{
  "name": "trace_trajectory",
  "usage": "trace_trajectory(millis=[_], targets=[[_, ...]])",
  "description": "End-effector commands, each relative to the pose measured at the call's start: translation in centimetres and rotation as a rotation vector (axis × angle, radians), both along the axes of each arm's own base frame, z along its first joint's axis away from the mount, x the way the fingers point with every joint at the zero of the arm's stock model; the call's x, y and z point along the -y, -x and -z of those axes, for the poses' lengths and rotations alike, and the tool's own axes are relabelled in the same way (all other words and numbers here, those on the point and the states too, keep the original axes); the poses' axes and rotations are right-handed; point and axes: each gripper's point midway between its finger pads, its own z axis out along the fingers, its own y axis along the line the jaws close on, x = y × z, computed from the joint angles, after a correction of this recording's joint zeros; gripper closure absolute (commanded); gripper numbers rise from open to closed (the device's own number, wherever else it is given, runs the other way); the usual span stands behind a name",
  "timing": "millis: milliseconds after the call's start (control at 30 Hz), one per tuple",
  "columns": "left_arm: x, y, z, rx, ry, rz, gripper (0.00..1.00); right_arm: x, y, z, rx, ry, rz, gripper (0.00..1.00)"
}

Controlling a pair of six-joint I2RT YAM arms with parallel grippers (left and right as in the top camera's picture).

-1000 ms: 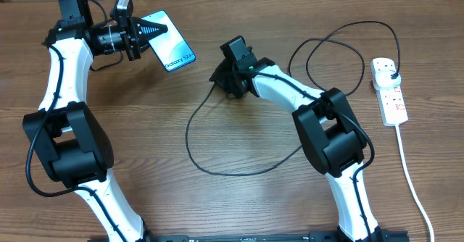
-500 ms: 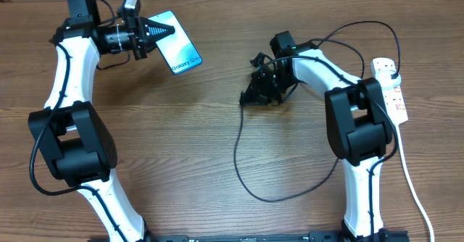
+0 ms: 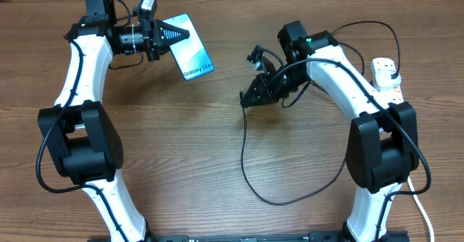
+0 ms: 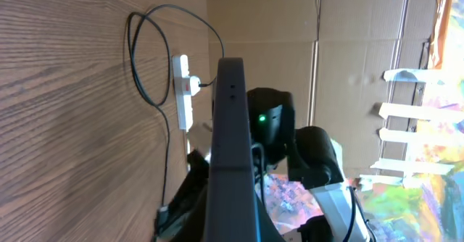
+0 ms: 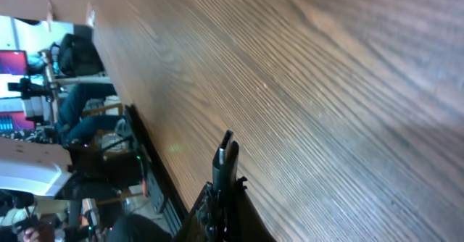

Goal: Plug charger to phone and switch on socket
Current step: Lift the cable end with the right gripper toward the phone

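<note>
My left gripper is shut on the phone, a slim slab with a light blue screen and dark lettering, held above the table at the upper left. In the left wrist view the phone shows edge-on between my fingers. My right gripper is shut on the charger connector, its small tip sticking out past my fingers. The thin black cable hangs from it and loops over the table. The white socket lies at the far right with the white plug in its top end.
The socket's thick white cord runs down the right edge of the table. The black cable also loops behind my right arm near the table's back edge. Cardboard boxes stand beyond the table in the left wrist view.
My left gripper has carried the phone to the right. My right arm has swung right and lifted the connector, dragging the cable loop to the right.
</note>
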Motion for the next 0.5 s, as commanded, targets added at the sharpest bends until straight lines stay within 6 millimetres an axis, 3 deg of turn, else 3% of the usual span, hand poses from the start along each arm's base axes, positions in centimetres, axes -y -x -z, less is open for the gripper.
trace_trajectory(millis=[0, 67, 200, 467], targets=[[0.1, 0.2, -1.5, 0.071, 0.018, 0.019, 0.96, 1.1, -0.1, 3.2, -0.032, 0.194, 0.076, 0.96], [0.1, 0.2, -1.5, 0.072, 0.017, 0.019, 0.96, 2.0, -1.6, 4.9, -0.031, 0.357, 0.217, 0.96], [0.1, 0.2, -1.5, 0.071, 0.018, 0.019, 0.96, 1.3, -3.7, 6.1, -0.036, 0.483, 0.469, 0.96], [0.2, 0.5, -1.3, 0.029, 0.023, 0.019, 0.96, -1.2, -3.3, 8.6, -0.112, 0.543, 0.617, 0.96]])
